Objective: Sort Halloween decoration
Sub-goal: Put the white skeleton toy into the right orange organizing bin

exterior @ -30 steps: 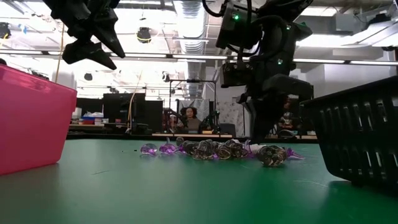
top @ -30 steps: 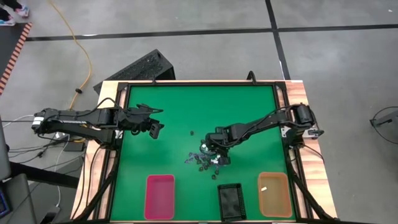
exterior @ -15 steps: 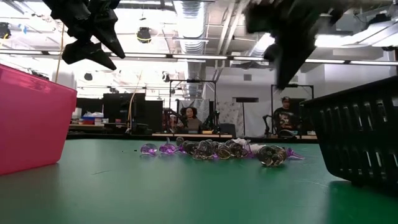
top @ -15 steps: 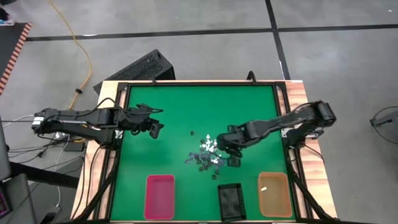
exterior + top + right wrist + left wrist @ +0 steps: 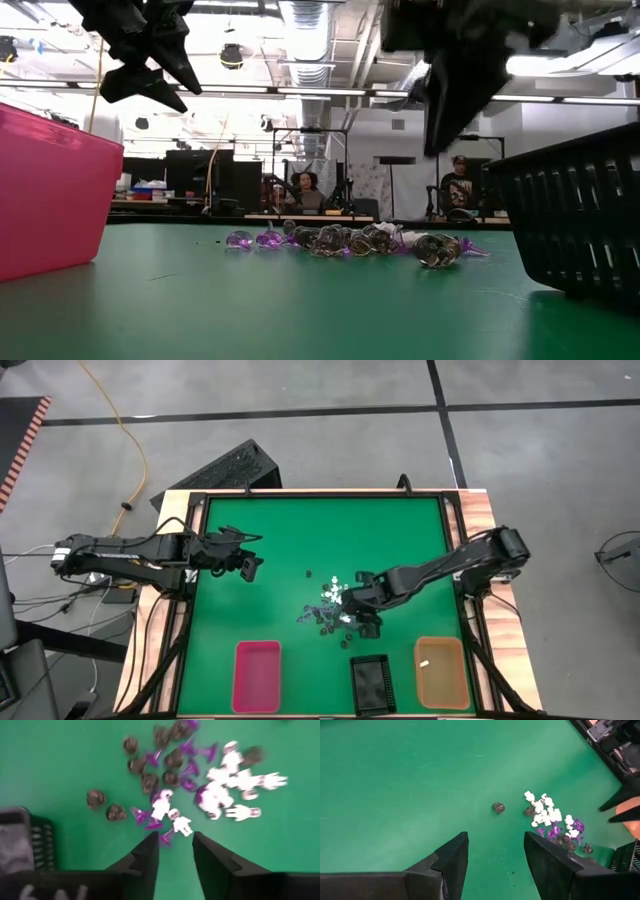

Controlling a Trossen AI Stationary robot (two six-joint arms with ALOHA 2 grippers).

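— Where are the trinkets from where you stand?

— The pile of Halloween trinkets [image 5: 332, 610] lies on the green table [image 5: 290, 540], a little toward four o'clock from its middle. White ones [image 5: 225, 785] sit at one side of the pile, purple ones [image 5: 187, 770] run through it, dark ones [image 5: 115, 812] at the other. One dark piece [image 5: 498, 808] lies alone, just off the heap toward eleven o'clock.

— And the right gripper?

— The right gripper [image 5: 362, 610] hangs over the pile's three o'clock edge, lifted off the table. Its fingers [image 5: 145, 857] stand apart with a gap between them, and nothing is in the gap.

— The left one?

— The left gripper [image 5: 245, 563] waits in the air near the nine o'clock side of the table, well apart from the pile. Its fingers [image 5: 452, 857] are spread, holding nothing.

— The trays?

— Along the six o'clock edge: a pink tray [image 5: 257, 675], a black tray [image 5: 370, 682], an orange tray [image 5: 441, 672]. The orange one has a small white piece [image 5: 424, 663] in it.
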